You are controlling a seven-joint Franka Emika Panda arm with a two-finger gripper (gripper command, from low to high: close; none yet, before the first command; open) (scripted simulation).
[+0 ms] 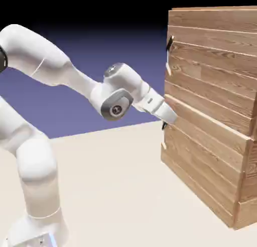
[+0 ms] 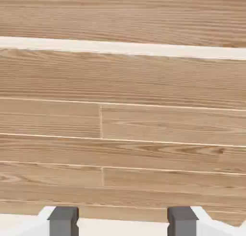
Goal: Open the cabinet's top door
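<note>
So the big boxy cabinet of horizontal brown wood planks (image 1: 211,155) is over on the exterior view's right, and its large upper plank door (image 1: 208,70) has a small black-and-white bar handle (image 1: 169,55) near one edge. The white arm's end effector (image 2: 123,223) is up close to the cabinet, below that handle, fingers spread wide with nothing between them.
</note>
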